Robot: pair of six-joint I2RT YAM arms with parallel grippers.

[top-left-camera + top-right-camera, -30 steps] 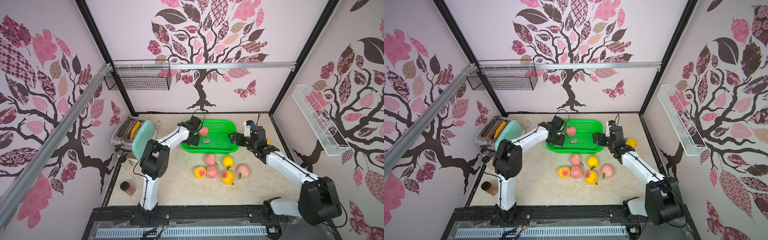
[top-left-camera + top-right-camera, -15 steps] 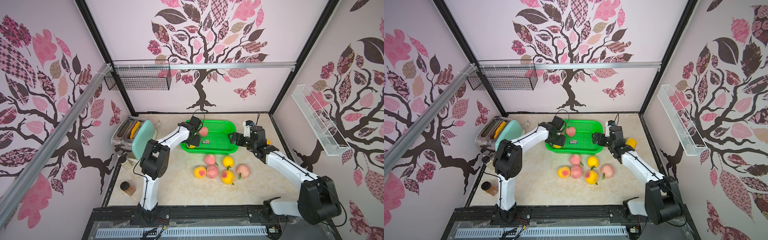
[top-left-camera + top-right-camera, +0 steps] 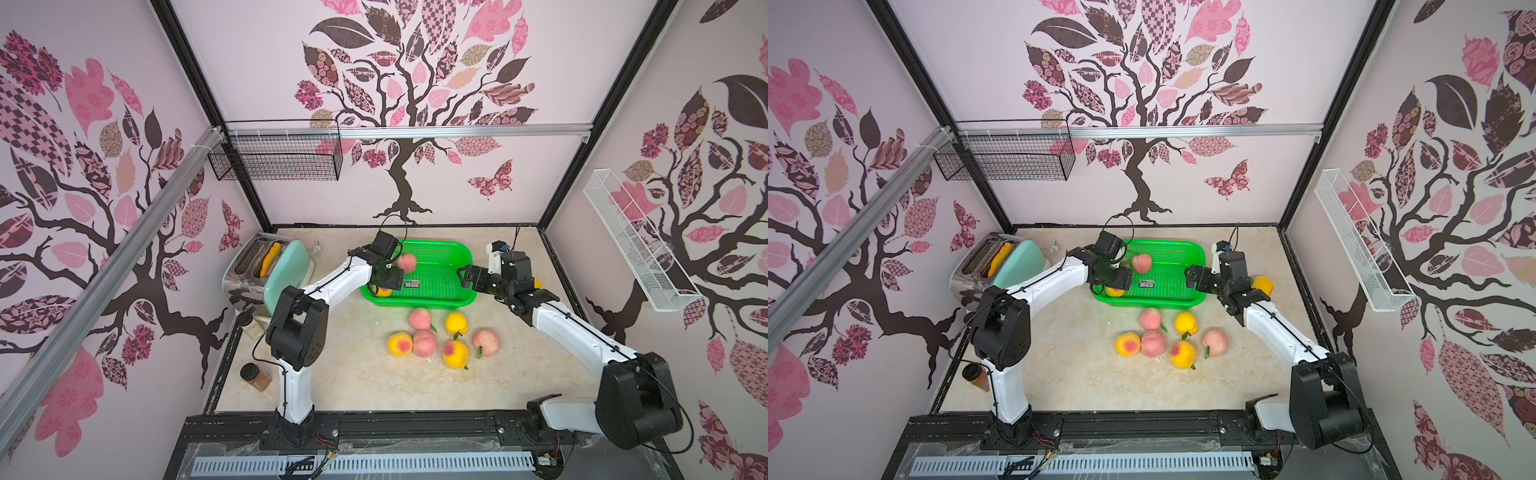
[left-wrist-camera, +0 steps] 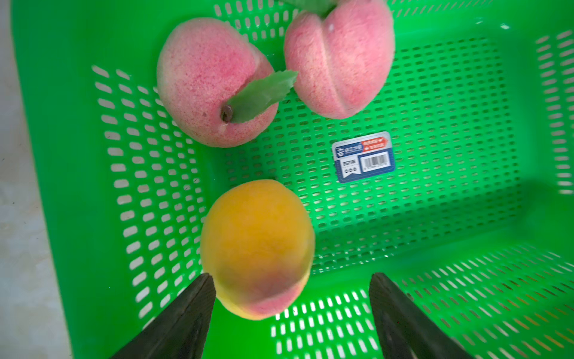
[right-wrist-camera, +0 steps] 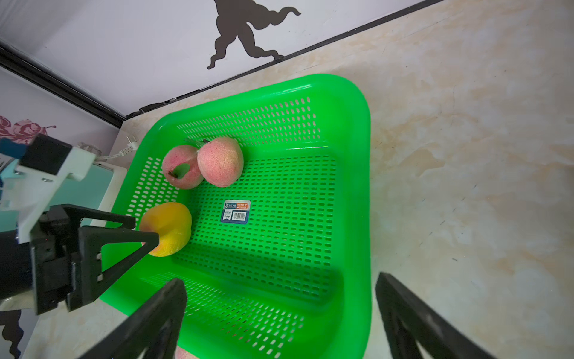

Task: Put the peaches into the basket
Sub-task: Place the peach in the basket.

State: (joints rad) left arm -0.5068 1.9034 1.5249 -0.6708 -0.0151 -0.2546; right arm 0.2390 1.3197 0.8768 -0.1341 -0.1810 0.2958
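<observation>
The green basket point(image 3: 440, 246) point(image 3: 1169, 245) stands at the back of the table. My left gripper point(image 3: 388, 281) point(image 4: 289, 310) hangs open over its left end. A yellow peach point(image 4: 257, 245) point(image 5: 166, 228) sits just past the fingertips, clear of one finger. Two pink peaches point(image 4: 214, 80) point(image 4: 338, 59) lie beside it in the basket. My right gripper point(image 3: 467, 276) point(image 5: 279, 310) is open and empty above the basket's right rim. Several peaches point(image 3: 424, 343) point(image 3: 1152, 343) cluster on the table in front of the basket. One more yellow peach point(image 3: 1262, 285) lies behind my right arm.
A toaster point(image 3: 266, 270) holding an orange slice stands at the left, with a spice jar point(image 3: 255, 376) near the front left. A black wire basket point(image 3: 276, 160) and a white wire basket point(image 3: 636, 245) hang on the walls.
My left gripper opened and let the yellow peach go; it now shows in the basket's near left corner. The right arm has barely moved.
</observation>
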